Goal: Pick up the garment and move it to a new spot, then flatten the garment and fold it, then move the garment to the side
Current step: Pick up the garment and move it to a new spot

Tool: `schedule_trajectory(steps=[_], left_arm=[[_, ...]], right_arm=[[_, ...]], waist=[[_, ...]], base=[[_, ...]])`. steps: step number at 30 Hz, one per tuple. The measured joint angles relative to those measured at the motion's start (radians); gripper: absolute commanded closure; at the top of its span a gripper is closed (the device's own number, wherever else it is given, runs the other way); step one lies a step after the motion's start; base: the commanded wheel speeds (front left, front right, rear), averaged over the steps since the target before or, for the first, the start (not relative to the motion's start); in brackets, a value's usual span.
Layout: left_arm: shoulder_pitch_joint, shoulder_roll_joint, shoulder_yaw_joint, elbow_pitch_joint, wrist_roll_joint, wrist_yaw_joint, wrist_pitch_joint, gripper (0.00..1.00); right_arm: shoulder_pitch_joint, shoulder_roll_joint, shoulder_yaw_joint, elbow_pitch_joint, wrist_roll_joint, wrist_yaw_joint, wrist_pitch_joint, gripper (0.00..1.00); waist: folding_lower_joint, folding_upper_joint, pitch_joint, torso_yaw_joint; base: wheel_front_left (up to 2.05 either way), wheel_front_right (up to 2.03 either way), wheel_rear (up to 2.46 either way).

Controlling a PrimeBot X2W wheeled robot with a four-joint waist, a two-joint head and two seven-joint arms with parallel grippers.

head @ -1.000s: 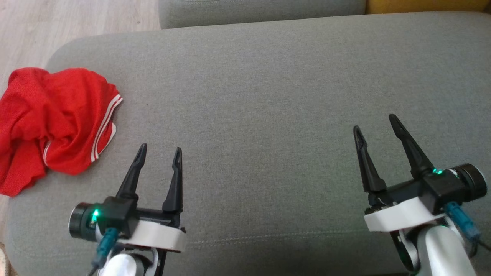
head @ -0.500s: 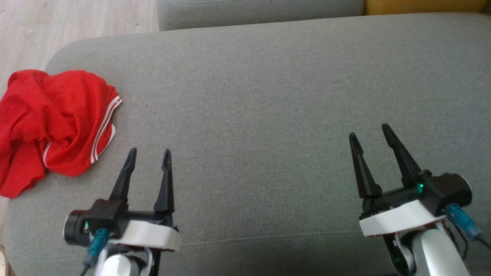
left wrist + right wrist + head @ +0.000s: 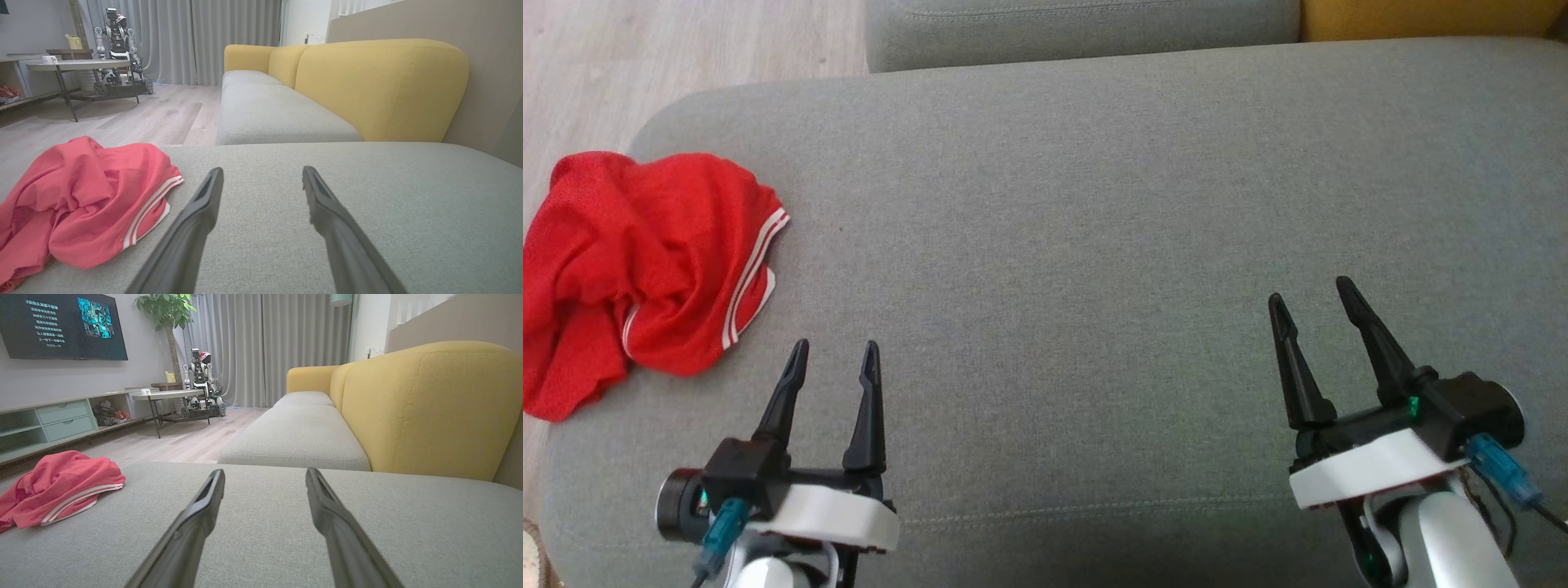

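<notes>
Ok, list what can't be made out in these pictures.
Red garment: crumpled, its own folds hide its shape; head and left wrist views cut it at the left edge.
Screen text, right wrist view: too small to read.
Shelf clutter, right wrist view: too small and dim.

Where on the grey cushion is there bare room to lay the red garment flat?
The widest bare patch is the middle of the grey cushion, between the left gripper and the right gripper and up to the far edge. The left end is crowded: the crumpled red garment lies there.
</notes>
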Motion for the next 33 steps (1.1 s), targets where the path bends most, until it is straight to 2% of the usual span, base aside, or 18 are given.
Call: schedule_trajectory(steps=[7, 13, 22, 23, 33], left_arm=[[0.0, -0.002, 0.004, 0.0, 0.0, 0.0, 0.0, 0.0], [-0.002, -0.003, 0.003, 0.002, -0.001, 0.0, 0.0, 0.0], [0.009, -0.003, 0.008, 0.002, -0.003, 0.005, 0.0, 0.0], [0.009, -0.003, 0.008, 0.002, -0.003, 0.005, 0.0, 0.0], [0.051, -0.003, 0.028, -0.001, -0.013, 0.01, 0.0, 0.0]], right_arm=[[0.0, 0.0, -0.001, -0.004, 0.0, 0.0, 0.0, 0.0], [0.001, 0.0, 0.005, -0.023, 0.011, 0.0, 0.0, 0.0], [0.055, -0.001, 0.032, -0.026, 0.011, 0.0, 0.0, 0.0], [0.055, -0.001, 0.032, -0.026, 0.011, 0.0, 0.0, 0.0], [0.064, -0.001, 0.059, -0.023, 0.021, 0.0, 0.0, 0.0]], waist=[[0.0, 0.0, 0.005, 0.011], [0.0, 0.0, 0.011, 0.056], [0.0, 0.0, -0.01, 0.194], [0.0, 0.0, -0.01, 0.194], [0.0, 0.0, -0.045, 0.374]], base=[[0.0, 0.0, 0.0], [0.0, 0.0, 0.0], [0.0, 0.0, 0.0], [0.0, 0.0, 0.0], [0.0, 0.0, 0.0]])
